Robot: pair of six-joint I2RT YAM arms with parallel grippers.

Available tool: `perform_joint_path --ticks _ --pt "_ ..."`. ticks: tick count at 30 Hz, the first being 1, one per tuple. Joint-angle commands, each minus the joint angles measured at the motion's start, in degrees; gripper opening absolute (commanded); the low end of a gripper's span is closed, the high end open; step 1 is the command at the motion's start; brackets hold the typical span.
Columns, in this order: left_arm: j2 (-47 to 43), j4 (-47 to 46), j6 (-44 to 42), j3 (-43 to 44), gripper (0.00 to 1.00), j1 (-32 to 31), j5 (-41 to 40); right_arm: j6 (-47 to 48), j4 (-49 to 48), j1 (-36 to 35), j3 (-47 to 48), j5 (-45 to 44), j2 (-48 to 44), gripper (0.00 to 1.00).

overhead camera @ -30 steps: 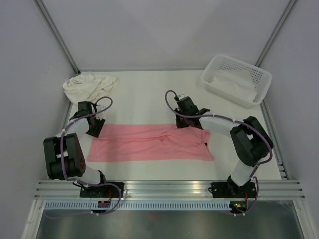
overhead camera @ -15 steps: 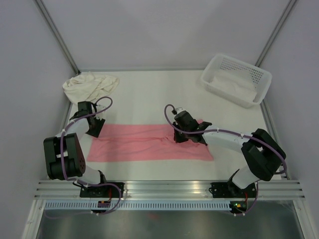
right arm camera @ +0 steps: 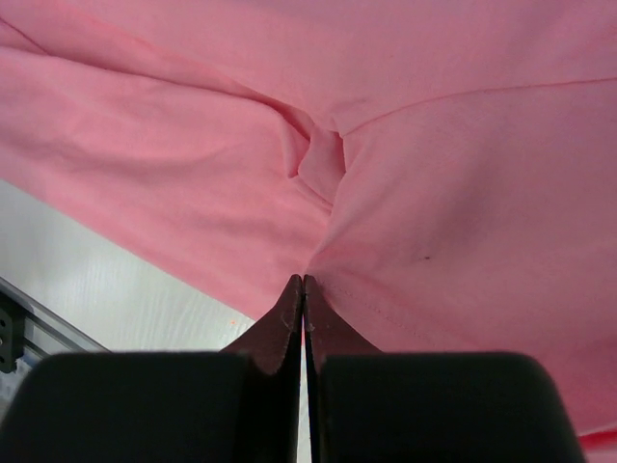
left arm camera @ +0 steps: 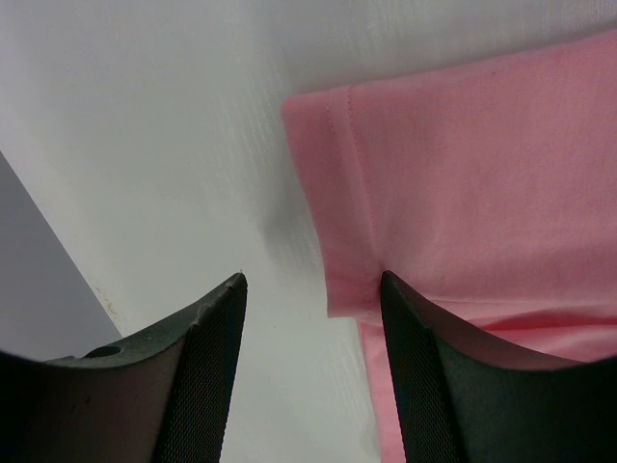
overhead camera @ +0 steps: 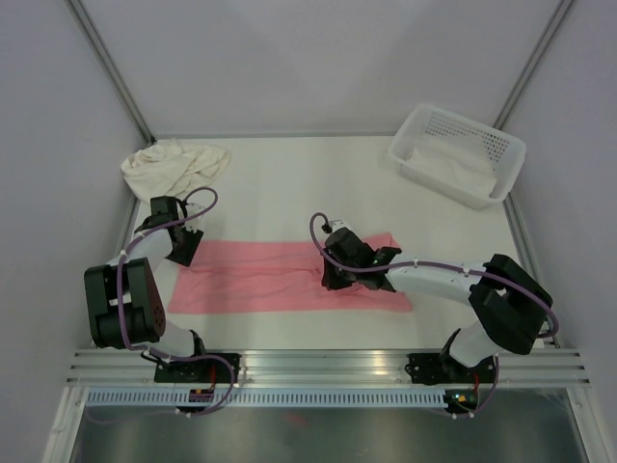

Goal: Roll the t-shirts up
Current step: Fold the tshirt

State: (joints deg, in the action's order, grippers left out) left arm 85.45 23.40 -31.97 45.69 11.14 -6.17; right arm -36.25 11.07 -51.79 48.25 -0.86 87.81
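Observation:
A salmon pink t-shirt (overhead camera: pixel 251 275) lies across the table as a long folded strip. My right gripper (overhead camera: pixel 331 277) is over its middle, shut on a pinch of the pink fabric (right arm camera: pixel 463 193) by a hem; the cloth puckers just ahead of the right gripper (right arm camera: pixel 305 280). My left gripper (overhead camera: pixel 186 253) hovers open at the strip's left end. In the left wrist view the left gripper (left arm camera: pixel 313 280) straddles the sleeve corner of the pink t-shirt (left arm camera: pixel 482 174), touching nothing. A cream t-shirt (overhead camera: pixel 174 164) sits crumpled at the far left corner.
A white perforated basket (overhead camera: pixel 439 181) stands at the far right with pale cloth inside. Aluminium rails (overhead camera: pixel 318 367) run along the near edge, and grey walls close in both sides.
My right gripper has travelled from the strip's far edge toward the near left, dragging pinched pink fabric with it and bunching the right part. The left arm has stayed still.

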Motion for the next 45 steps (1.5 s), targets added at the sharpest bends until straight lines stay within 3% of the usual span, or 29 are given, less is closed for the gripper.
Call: perform_joint_path --ticks 1,3,4,6,7,11,17,20,23,24,28,32,38,45 --pt "-1.6 -2.39 -0.91 -0.34 0.63 0.03 -0.59 -3.83 -1.75 -0.42 -1.4 -0.1 -1.15 0.0" --pt "-1.43 -2.48 -0.99 -0.34 0.63 0.03 -0.59 -4.18 -1.93 -0.5 -1.75 -0.02 -1.68 0.0" --pt "-1.34 -2.65 -1.08 -0.43 0.63 0.03 -0.59 -4.18 -2.02 -0.59 -1.84 0.42 -1.59 0.06" --pt "-0.99 -2.74 -0.99 -0.43 0.64 0.03 -0.51 -4.09 -2.37 -0.85 -1.58 0.6 -0.37 0.26" --pt "-0.9 -2.83 -0.91 -0.25 0.64 -0.06 -0.51 -3.83 -2.2 -0.86 -1.32 2.25 0.16 0.44" --pt "-0.72 -2.92 -1.08 -0.34 0.64 0.03 -0.59 -2.25 -0.97 -1.38 0.52 1.22 -0.09 0.53" --pt "-0.9 -3.18 -1.17 -0.34 0.64 0.03 -2.08 1.62 5.35 -1.3 3.51 -8.53 -6.94 0.59" --pt "-2.39 -3.1 -0.82 0.1 0.64 0.03 -2.26 1.71 6.77 0.98 2.47 -12.14 -10.63 0.53" --pt "-4.15 -2.48 -0.64 0.45 0.64 0.03 -1.83 1.18 6.16 5.55 -0.78 -11.27 -11.96 0.35" --pt "-4.41 -2.13 -0.55 0.62 0.64 0.03 -1.56 1.09 5.81 6.78 -1.66 -9.7 -11.96 0.24" --pt "-5.55 -0.29 1.11 1.33 0.64 -0.06 0.98 0.13 2.92 12.32 -7.19 -7.66 -10.65 0.04" --pt "-2.14 -0.98 3.4 1.85 0.64 -0.5 4.94 -1.72 -1.66 16.79 -12.47 -6.87 -8.8 0.0" --pt "6.91 -6.6 4.19 1.68 0.62 -0.59 -4.71 -2.16 -5.71 21.11 -16.87 -6.17 -5.11 0.0" --pt "4.57 -7.23 3.14 -0.52 0.61 0.2 -7.45 -0.14 -5.54 25.16 -17.84 -6.17 -7.39 0.0"
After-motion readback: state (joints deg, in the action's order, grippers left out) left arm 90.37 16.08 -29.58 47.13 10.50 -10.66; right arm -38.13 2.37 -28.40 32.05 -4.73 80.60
